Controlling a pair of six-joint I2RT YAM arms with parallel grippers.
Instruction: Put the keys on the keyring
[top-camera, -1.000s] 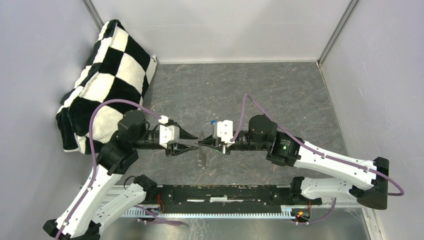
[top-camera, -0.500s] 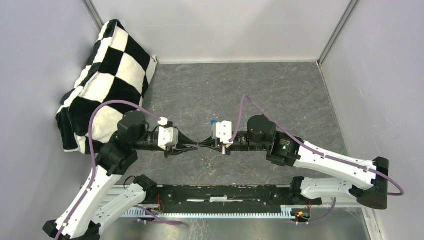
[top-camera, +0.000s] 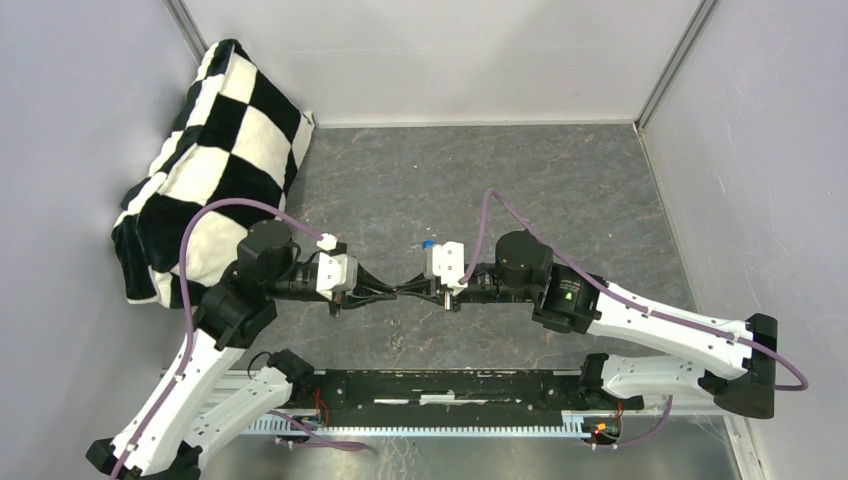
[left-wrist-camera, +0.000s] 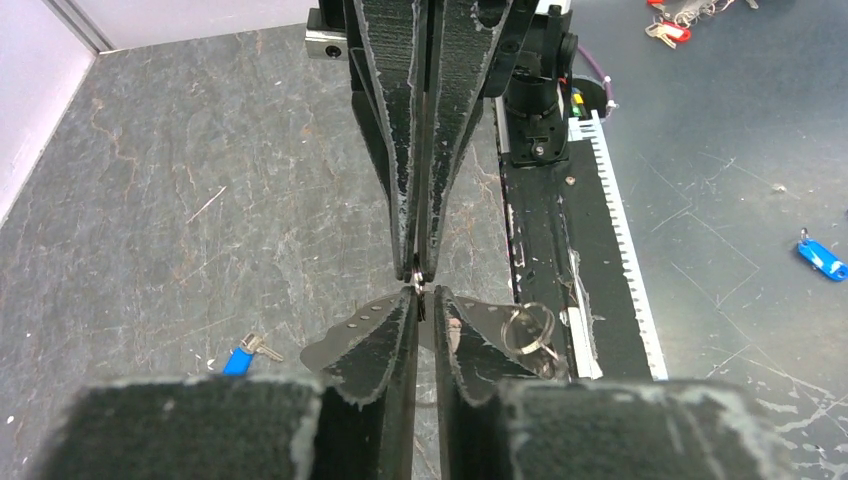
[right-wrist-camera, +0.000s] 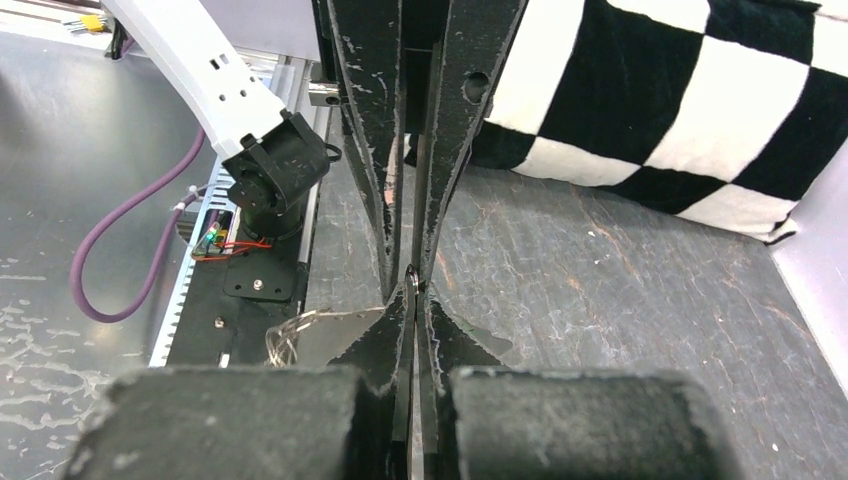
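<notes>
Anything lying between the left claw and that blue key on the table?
One end of a thin grey metal plate does. The small blue-headed metal key lies by itself on the grey table, off to one side of the left claw, which meets the right claw tip to tip.

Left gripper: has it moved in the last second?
Yes: the left gripper pinched its jaws together; its wrist stayed put beside the checkered cushion.
</notes>
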